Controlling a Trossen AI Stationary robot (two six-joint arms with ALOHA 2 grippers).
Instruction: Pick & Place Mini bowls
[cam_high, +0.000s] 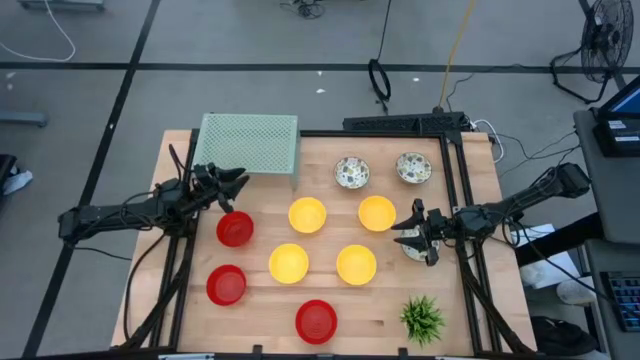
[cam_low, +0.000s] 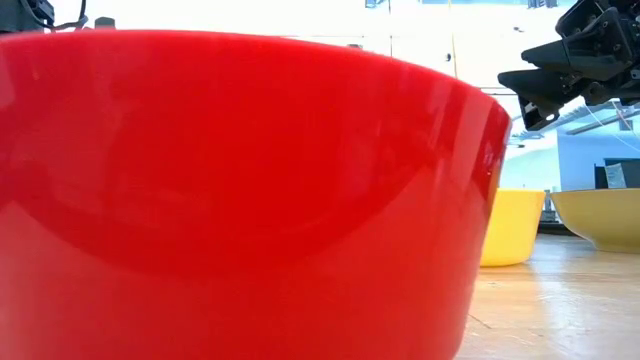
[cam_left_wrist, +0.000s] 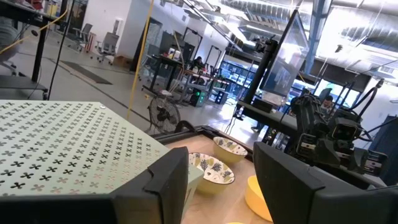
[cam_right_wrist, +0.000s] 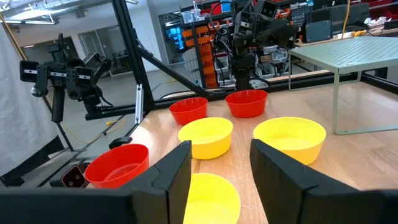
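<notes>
A wooden table (cam_high: 390, 305) stands on a grey floor, with a green perforated shelf (cam_high: 250, 142) at its far left corner and a small green plant (cam_high: 422, 318) near the front right.

In the low view one red bowl (cam_low: 240, 190) fills almost the whole picture and hides most of the table. Only part of one yellow bowl and one patterned bowl shows past it at the right, and a gripper above them is cut off by the frame edge. From above, the third patterned bowl (cam_high: 417, 248) lies under the right gripper (cam_high: 409, 233) and is mostly covered by it.

Four yellow bowls (cam_high: 307, 214) sit in the middle of the table in two rows. Three red bowls (cam_high: 235, 229) lie to the left and front of them. Two patterned bowls (cam_high: 352, 172) rest near the far edge, right of the shelf.

The left gripper (cam_high: 240, 183) hangs with its fingers spread and empty, just beyond the nearest red bowl and beside the shelf's front edge. The right gripper is also spread and holds nothing, its fingertips close to the far right yellow bowl (cam_high: 377, 213).
</notes>
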